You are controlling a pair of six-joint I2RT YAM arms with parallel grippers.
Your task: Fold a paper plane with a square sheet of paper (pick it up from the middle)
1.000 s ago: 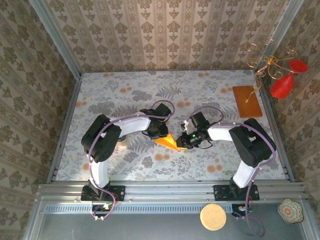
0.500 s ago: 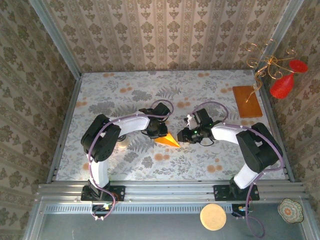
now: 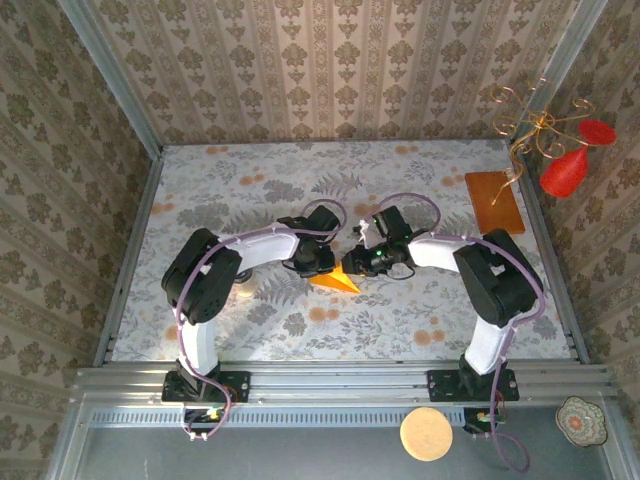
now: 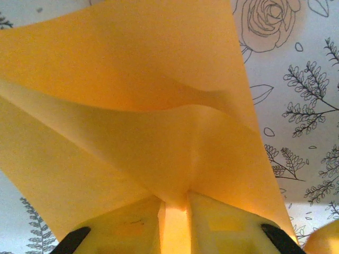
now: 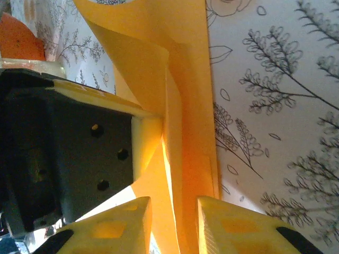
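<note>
The square sheet of paper (image 3: pixel 335 281), bright orange-yellow and folded to a point, hangs just above the flowered table near its middle. My left gripper (image 3: pixel 322 262) is shut on it from the left. In the left wrist view the folded layers (image 4: pixel 132 106) fan out from the pinch between my left gripper's (image 4: pixel 175 203) pads. My right gripper (image 3: pixel 358 264) meets the paper from the right. In the right wrist view its jaws (image 5: pixel 174 206) stand apart around the folded edge (image 5: pixel 185 79), with a gap left of the paper. The left gripper's black body (image 5: pixel 63 148) is close by.
A brown-orange board (image 3: pixel 494 202) lies at the back right, beside a red ornament on gold wire (image 3: pixel 565 165). A round tan disc (image 3: pixel 427 434) and a small patterned dish (image 3: pixel 581 420) sit on the front rail. Patterned walls close in three sides.
My right gripper has swung left and farther back, up to the paper, and now straddles its folded edge. The left gripper has kept its hold, barely moving.
</note>
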